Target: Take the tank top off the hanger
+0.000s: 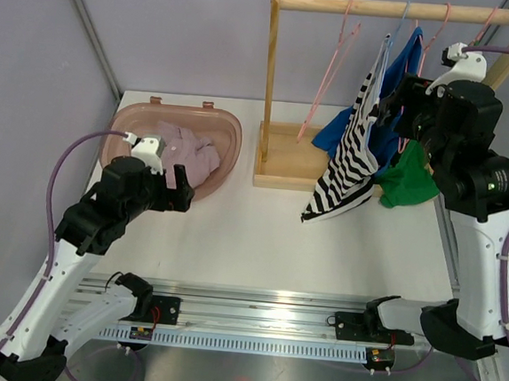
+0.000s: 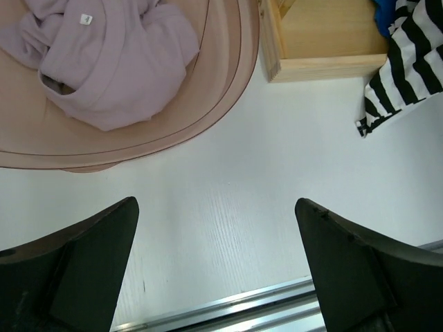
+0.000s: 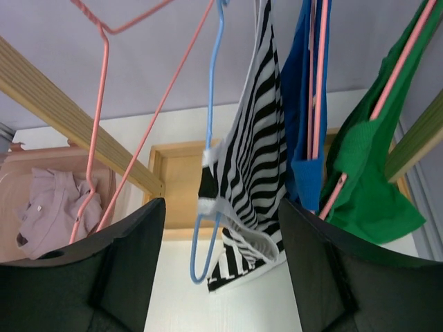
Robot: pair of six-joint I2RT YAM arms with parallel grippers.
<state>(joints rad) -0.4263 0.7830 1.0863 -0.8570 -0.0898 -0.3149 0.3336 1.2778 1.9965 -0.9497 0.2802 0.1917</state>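
Observation:
A black-and-white striped tank top [image 1: 351,154] hangs from a light blue hanger [image 1: 387,51] on the wooden rail and droops to the table in front of the rack base. In the right wrist view the top [image 3: 256,159] hangs with the hanger's [image 3: 208,207] lower loop poking out beside it. My right gripper [image 1: 394,103] is open and empty, just right of the top; in its own view the gripper [image 3: 221,228] faces the top, apart from it. My left gripper [image 1: 183,189] is open and empty, high over the table by the basket; it also shows in the left wrist view [image 2: 216,228].
An empty pink hanger [image 1: 332,64], a blue garment [image 1: 397,87] and a green garment [image 1: 409,182] on pink hangers share the wooden rail [image 1: 404,7]. The rack base [image 1: 284,162] stands behind. A pink basket [image 1: 228,130] holds a lilac garment [image 1: 191,149] at left.

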